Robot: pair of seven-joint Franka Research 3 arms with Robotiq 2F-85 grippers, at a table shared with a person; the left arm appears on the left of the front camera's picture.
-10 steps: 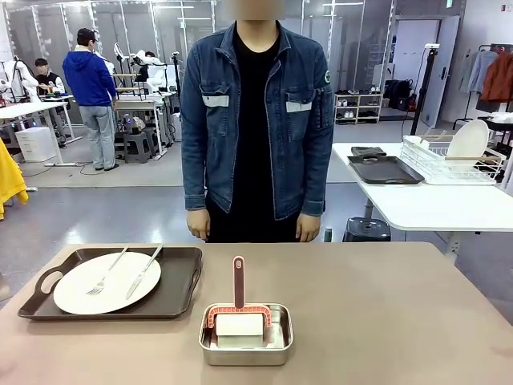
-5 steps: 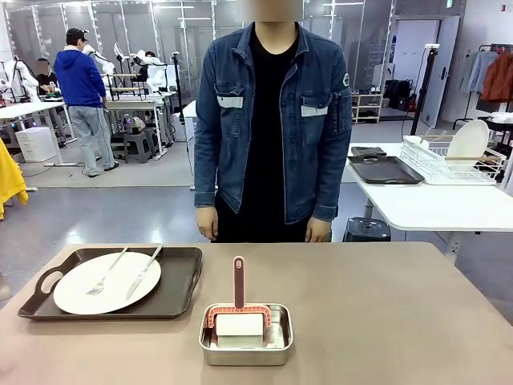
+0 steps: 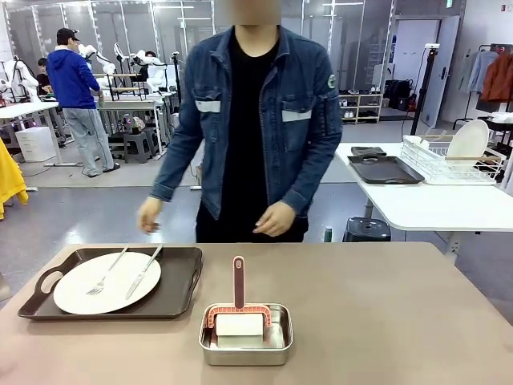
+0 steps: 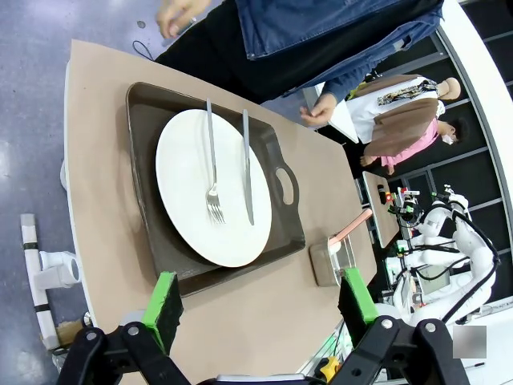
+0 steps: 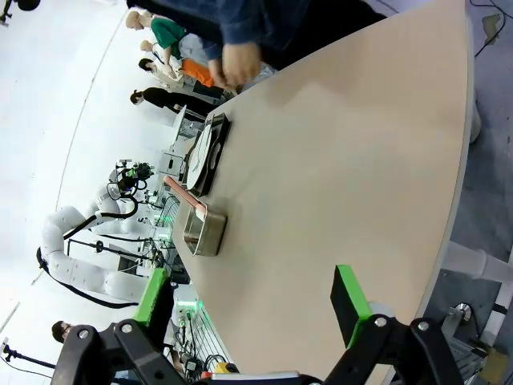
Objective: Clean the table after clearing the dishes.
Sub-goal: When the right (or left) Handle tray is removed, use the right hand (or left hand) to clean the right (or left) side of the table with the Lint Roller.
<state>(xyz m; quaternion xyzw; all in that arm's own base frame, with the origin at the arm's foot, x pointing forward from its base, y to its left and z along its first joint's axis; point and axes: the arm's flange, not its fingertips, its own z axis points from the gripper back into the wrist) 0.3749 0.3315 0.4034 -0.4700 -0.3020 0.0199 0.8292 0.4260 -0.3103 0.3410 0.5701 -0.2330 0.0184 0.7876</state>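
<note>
No text, label, brand or number legible. Round patch [image 3: 331, 81] on sleeve of person's blue denim jacket [image 3: 300, 160]: too small to read.

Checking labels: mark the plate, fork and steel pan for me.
plate [image 3: 74, 295], front view, bare left part of its face.
fork [image 4: 210, 144], left wrist view, middle of its handle.
steel pan [image 3: 244, 355], front view, its front wall.
</note>
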